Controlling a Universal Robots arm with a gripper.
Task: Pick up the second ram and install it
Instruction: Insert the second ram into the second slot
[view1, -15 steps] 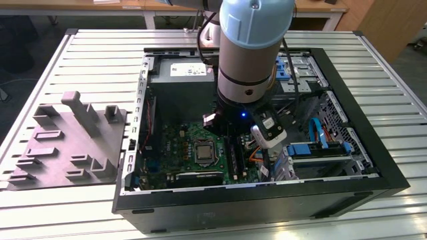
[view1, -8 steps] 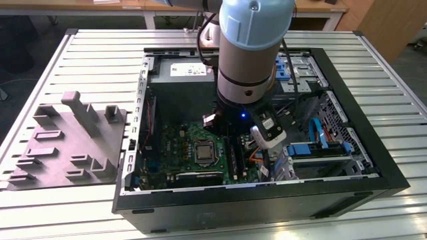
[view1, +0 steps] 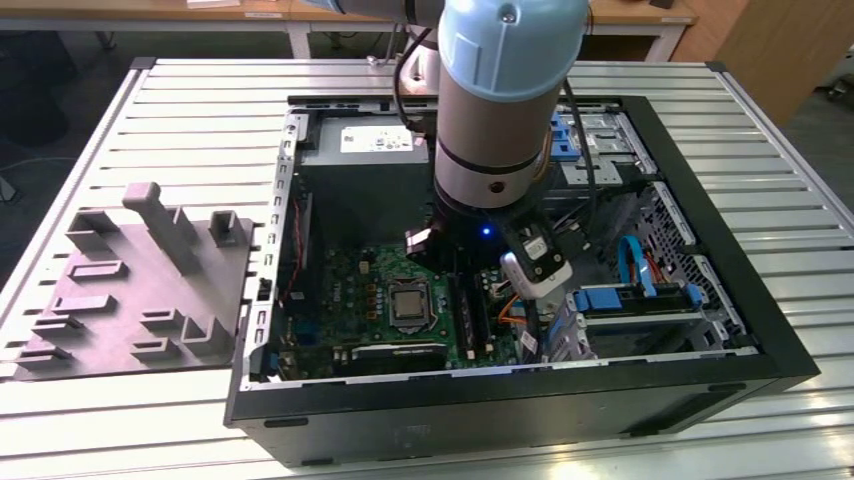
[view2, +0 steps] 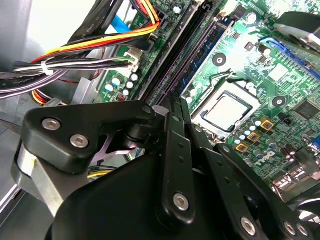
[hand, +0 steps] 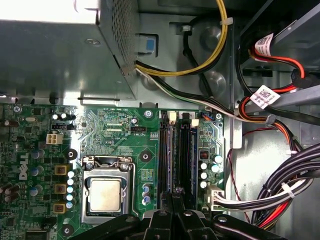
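My gripper (view2: 176, 105) reaches down inside the open computer case (view1: 747, 300), hidden under the arm's wrist (view1: 501, 190) in the exterior view. Its two thin black fingers (hand: 176, 196) stand pressed together with no gap, tips just above the pair of long dark memory slots (hand: 175, 150) on the green motherboard (hand: 120, 125). The slots (view2: 185, 55) run away from the fingertips and look dark, seen edge-on. I cannot tell the second ram apart from them. Nothing shows between the fingers.
The processor socket (hand: 106, 192) lies beside the slots. The grey power supply (hand: 60, 55) and bundled cables (hand: 280, 195) crowd the other sides. Blue drive brackets (view1: 641, 298) sit at the exterior view's right. A grey tray with upright blocks (view1: 134, 290) stands outside the case.
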